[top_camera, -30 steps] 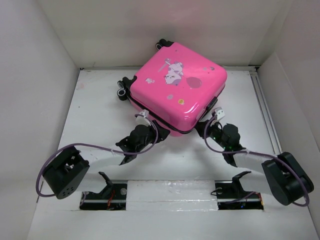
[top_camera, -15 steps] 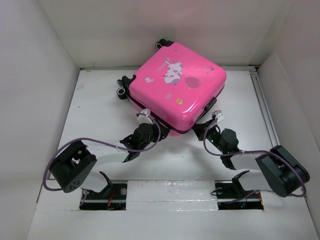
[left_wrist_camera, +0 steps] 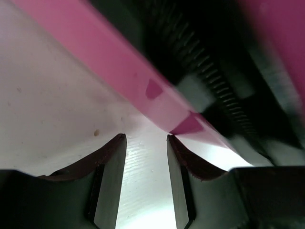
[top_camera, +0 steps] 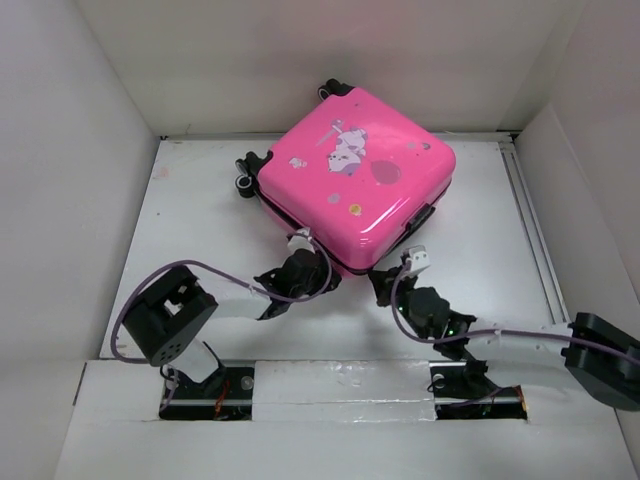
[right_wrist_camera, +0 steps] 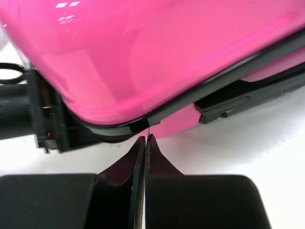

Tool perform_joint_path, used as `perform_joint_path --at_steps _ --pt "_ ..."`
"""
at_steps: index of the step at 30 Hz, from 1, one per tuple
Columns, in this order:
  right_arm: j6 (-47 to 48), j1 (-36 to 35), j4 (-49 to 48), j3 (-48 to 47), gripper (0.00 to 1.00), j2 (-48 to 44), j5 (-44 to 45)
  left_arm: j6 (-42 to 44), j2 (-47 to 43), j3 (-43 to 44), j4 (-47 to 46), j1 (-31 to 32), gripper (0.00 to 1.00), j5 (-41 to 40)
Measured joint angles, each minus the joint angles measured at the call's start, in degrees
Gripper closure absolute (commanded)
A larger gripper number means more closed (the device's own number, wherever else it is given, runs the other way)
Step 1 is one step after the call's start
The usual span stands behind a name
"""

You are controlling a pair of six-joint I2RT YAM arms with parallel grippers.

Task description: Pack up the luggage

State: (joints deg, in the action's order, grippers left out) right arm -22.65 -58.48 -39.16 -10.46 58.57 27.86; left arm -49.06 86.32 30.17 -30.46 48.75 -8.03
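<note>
left gripper (left_wrist_camera: 146,139) spread, beside luggage (top_camera: 355,175) zipper edge | right gripper (right_wrist_camera: 144,140) pressed together at its corner seam

White table (top_camera: 200,230) boxed by white walls (top_camera: 250,60) left, back, right; rail (top_camera: 528,215) along table's right edge.

I see the luggage (top_camera: 355,180) lying flat at the far middle of the tabletop (top_camera: 200,240), turned diagonally. Its glossy hot-pink shell has the cartoon print facing up, with black wheels (top_camera: 245,175) at its left and a dark seam along its near edges.
</note>
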Motion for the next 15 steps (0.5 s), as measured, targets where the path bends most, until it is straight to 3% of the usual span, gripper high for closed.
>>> perform_joint_path --at_steps 5,10,12,15 --pt "-0.2 -7.9 5.6 -10.3 1.00 10.9 11.1 -1.7 2.6 1.3 1.9 -0.2 0.65 0.1" --pt "1.0 -9.6 10.4 -17.2 1.00 16.2 15.7 -2.4 3.2 2.8 3.7 -2.1 0.60 0.7" --pt "0.9 -9.5 10.9 -16.9 1.00 15.0 15.2 -2.5 2.2 2.8 4.9 -2.8 0.47 1.2" --pt "-0.2 -8.9 10.4 -13.9 1.00 10.6 12.6 -1.2 -2.2 1.1 7.1 -3.7 0.18 0.9"
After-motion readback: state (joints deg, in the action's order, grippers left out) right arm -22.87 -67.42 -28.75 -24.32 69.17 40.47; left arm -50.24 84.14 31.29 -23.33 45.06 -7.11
